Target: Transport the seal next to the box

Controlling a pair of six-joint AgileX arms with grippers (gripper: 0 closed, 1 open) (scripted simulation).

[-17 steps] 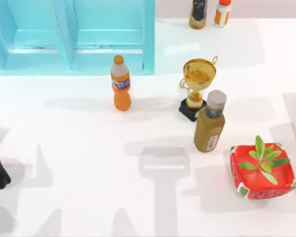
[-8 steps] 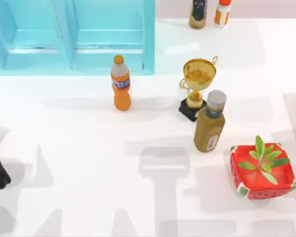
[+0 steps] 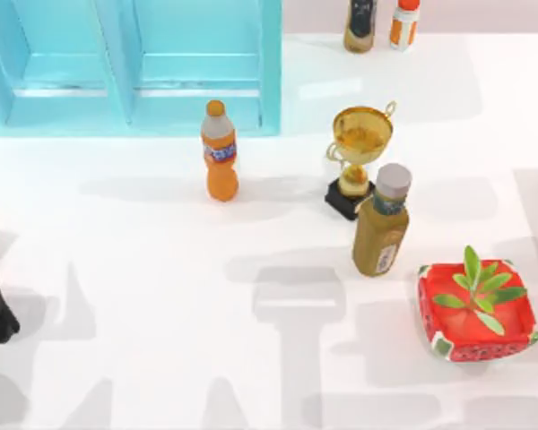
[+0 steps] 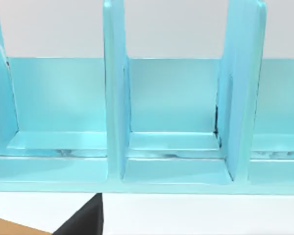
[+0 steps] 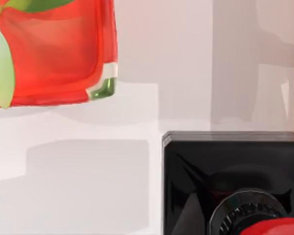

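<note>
Bright, even light; soft grey shadows across the table [image 3: 143, 269]

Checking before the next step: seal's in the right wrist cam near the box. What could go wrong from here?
1. In the right wrist view the seal sits close to the box but apart from it; a small drift could knock the box's corner.
2. The bottle and trophy stand just behind the box in the top view, so a wide swing might tip them.

The seal [image 5: 232, 183] has a glossy black base; the trophy [image 3: 361, 148] looks polished gold metal.
</note>
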